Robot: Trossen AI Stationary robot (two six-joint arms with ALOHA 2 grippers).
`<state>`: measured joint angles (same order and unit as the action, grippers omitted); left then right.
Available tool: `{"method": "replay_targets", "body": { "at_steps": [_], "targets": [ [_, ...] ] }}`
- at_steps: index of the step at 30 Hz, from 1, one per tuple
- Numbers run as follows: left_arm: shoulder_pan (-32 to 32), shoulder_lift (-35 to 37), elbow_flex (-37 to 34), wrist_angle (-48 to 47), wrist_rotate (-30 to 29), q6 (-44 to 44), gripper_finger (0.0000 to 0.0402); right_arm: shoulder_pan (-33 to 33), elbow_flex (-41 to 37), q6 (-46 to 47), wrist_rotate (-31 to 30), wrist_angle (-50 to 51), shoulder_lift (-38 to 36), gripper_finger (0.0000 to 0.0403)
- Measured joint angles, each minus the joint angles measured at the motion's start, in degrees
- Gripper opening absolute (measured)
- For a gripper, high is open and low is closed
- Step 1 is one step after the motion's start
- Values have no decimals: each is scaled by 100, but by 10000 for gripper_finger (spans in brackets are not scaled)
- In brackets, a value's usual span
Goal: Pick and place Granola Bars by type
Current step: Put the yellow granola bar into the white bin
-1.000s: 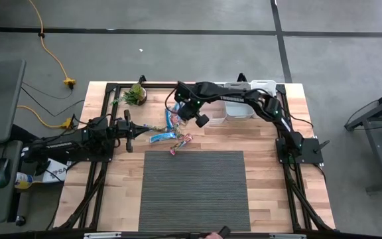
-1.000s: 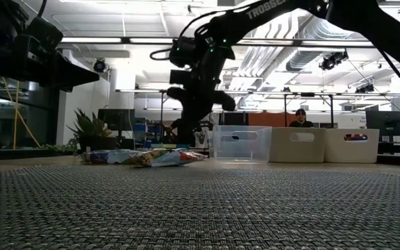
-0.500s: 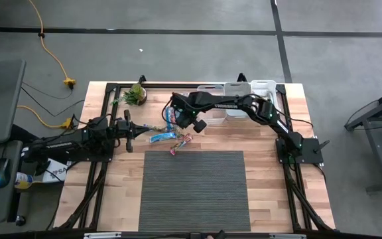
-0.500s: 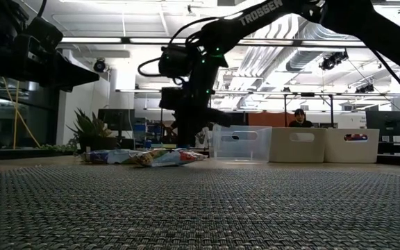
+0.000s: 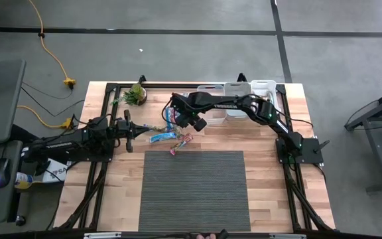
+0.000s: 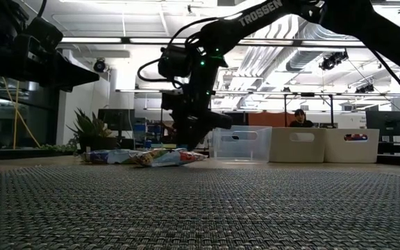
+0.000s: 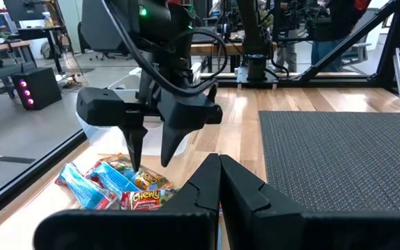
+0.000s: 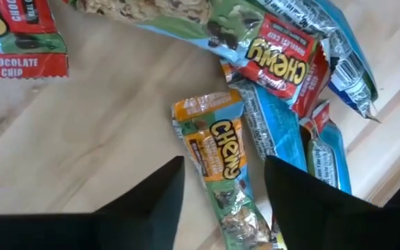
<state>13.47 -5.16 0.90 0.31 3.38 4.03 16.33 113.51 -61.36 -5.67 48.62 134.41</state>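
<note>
Several granola bars [image 5: 166,133] lie in a loose pile on the wooden table, left of the bins; the same pile [image 6: 151,157] shows in the low view. My right gripper [image 8: 221,201] hangs open over the pile, pointing steeply down, one finger on each side of a yellow-green Chewy bar [image 8: 217,153] that lies flat on the wood. The left wrist view shows the right gripper's fingertips [image 7: 136,158] just above the bars. My left gripper [image 7: 219,182] waits shut and level at the table's left [image 5: 130,131], holding nothing.
A clear bin [image 5: 216,111] and two white bins [image 5: 244,99] stand at the far edge, right of the pile. A small potted plant [image 5: 136,94] sits far left. The dark woven mat [image 5: 194,189] covers the table's near middle.
My right gripper has moved down over the pile of bars, tipping more steeply downward, and its fingers have opened. The bars lie where they were.
</note>
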Motion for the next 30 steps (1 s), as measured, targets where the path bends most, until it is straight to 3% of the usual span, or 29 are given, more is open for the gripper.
{"method": "replay_targets", "body": {
  "at_steps": [5,24,30],
  "targets": [
    [0,1,-1,1,0,0,1,83,0,116,5,-8,19,207],
    [0,1,0,1,0,-1,1,194,0,1276,-210,142,166,209],
    [0,-1,-1,1,0,-1,1,357,0,1484,48,155,164,209]
  ]
}}
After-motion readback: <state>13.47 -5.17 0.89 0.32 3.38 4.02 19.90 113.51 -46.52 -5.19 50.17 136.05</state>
